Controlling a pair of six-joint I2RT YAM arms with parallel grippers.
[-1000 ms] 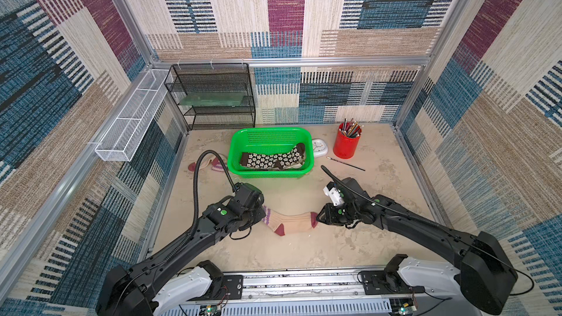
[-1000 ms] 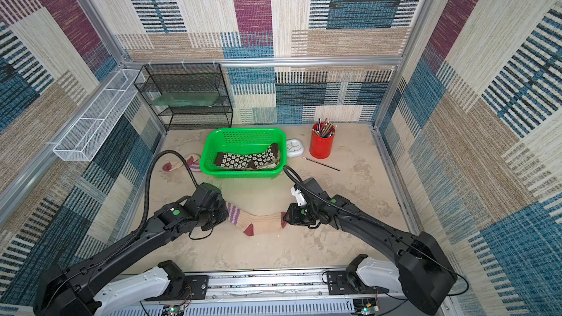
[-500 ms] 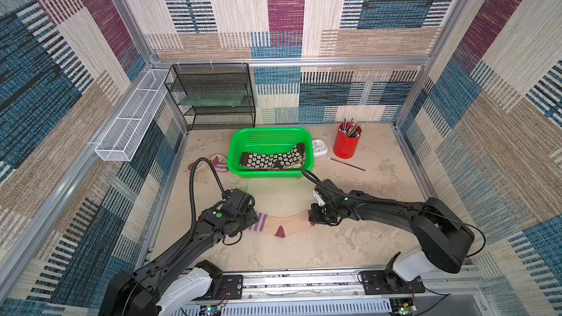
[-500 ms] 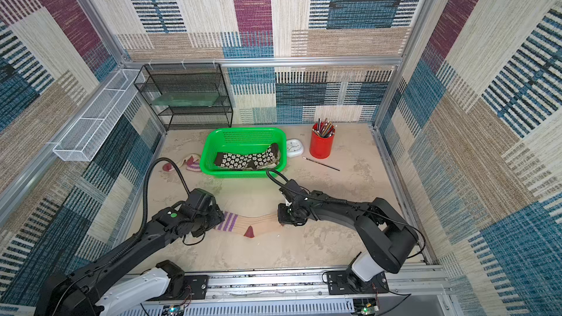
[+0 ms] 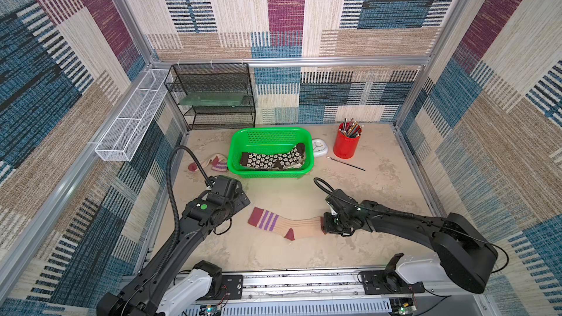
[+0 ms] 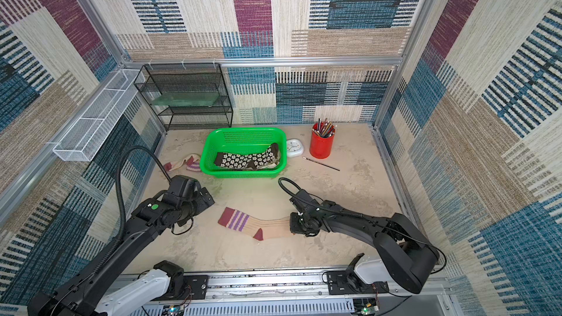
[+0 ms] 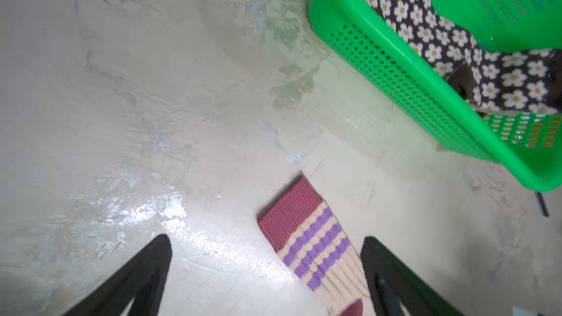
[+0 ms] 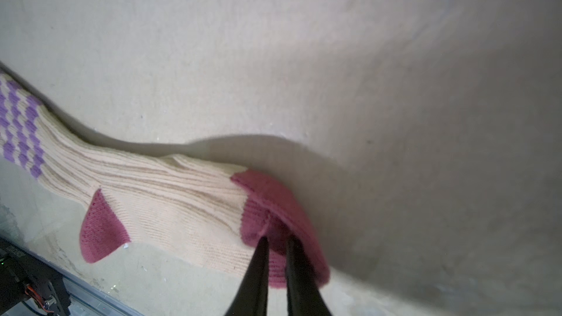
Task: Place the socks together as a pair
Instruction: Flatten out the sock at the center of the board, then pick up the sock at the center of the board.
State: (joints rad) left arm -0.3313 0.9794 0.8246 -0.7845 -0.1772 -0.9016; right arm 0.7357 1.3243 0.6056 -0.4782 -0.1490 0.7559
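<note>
Right gripper (image 8: 276, 240): jaws nearly together, clamped on the maroon toe of the striped sock (image 5: 282, 225), which is lying stretched out on the table (image 5: 304, 259) between the arms.

Left gripper (image 7: 267, 240): jaws wide apart, empty, near the cuff.

Matching sock (image 5: 209, 163) is lying crumpled just beside the green basket (image 5: 270, 175); a daisy sock (image 5: 270, 159) is sitting inside it.

I am judging the mate as next. I am planning a left pinch, lifting it clear of the basket wall and laying it cuff on cuff, toe on toe, with the right letting go of the toe and drawing back first.
</note>
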